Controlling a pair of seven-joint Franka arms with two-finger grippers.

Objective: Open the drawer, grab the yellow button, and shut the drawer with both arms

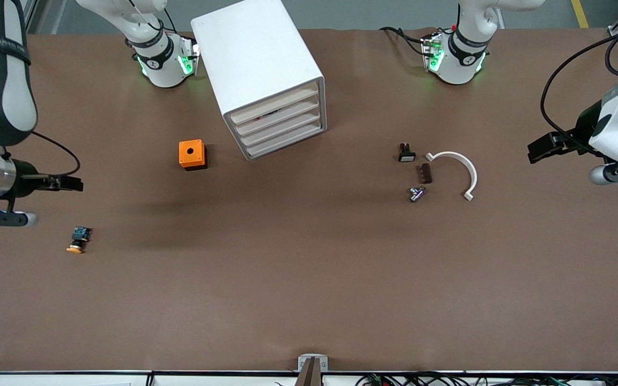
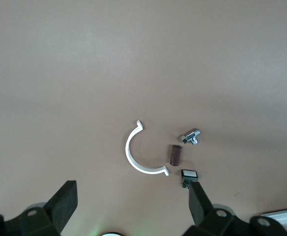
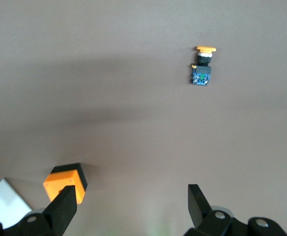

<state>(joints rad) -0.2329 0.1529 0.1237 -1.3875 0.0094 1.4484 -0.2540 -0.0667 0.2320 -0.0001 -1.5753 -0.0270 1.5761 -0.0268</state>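
While left arm waits aloft and right arm moves, left gripper (image 2: 131, 206) and right gripper (image 3: 129, 209) spread wide, empty; button (image 1: 78, 240) lies untouched on table (image 1: 309, 279).

Orange-capped, blk/blue button (image 1: 78, 239)

Orange-capped button (image 1: 79, 239) (image 3: 202, 66) — on its side, on the table

brown table (image 1: 309, 279) (matte, evenly lit) | grey floor (image 1: 352, 13) past its edge
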